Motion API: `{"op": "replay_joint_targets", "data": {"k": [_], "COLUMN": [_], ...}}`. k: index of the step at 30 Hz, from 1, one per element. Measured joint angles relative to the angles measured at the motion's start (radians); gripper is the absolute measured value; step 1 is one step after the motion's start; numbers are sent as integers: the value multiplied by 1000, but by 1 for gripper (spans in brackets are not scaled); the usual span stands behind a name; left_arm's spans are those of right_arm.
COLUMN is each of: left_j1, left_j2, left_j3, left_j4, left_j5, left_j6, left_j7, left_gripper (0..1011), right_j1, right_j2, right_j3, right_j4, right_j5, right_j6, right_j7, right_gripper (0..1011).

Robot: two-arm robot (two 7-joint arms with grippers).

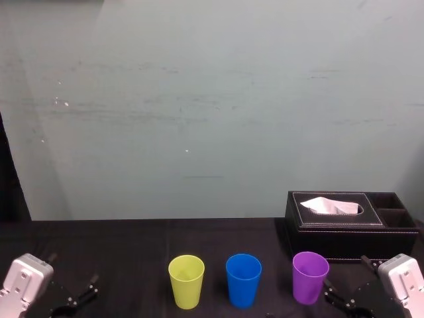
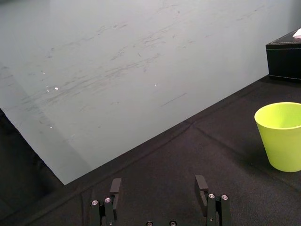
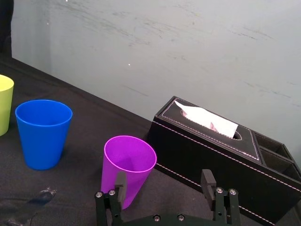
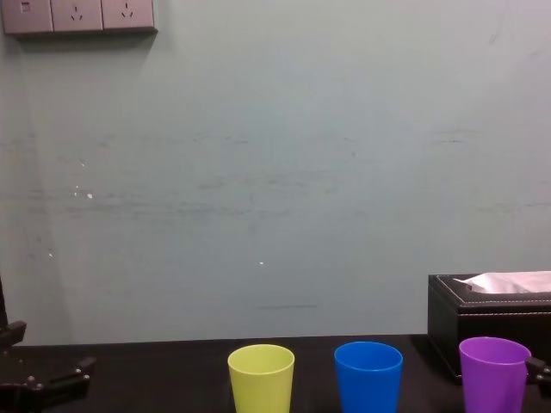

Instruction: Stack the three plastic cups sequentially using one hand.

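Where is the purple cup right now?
Head view: the purple cup stands rightmost in the row, beside the blue cup, just in front of the tissue box.

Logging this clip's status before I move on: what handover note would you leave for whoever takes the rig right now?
Claws: the left claw is open and empty, low over the table on the left, away from the cups. The right claw is open and empty, close beside the purple cup but not gripping it.
Cups: the green cup, blue cup and purple cup stand upright in a row, left to right, each apart from the others. The tissue box sits behind the purple cup.
Done: nothing is stacked.
To do: all the stacking, with one claw.
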Motion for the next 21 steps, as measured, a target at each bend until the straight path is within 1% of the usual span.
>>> {"op": "replay_joint_targets", "data": {"k": [16,21], "left_j1": [0,0], "left_j2": [0,0], "left_j3": [0,0], "left_j4": [0,0], "left_j5": [0,0], "left_j6": [0,0], "left_j7": [0,0], "left_gripper": [1000,1000], "right_j1": [0,-12], "right_j2": [0,-6], "right_j3": [0,11], "right_j4": [0,-1], "right_j5": [0,5], "right_j6": [0,0], "right_j7": [0,9], "right_gripper": [1003,1003]}}
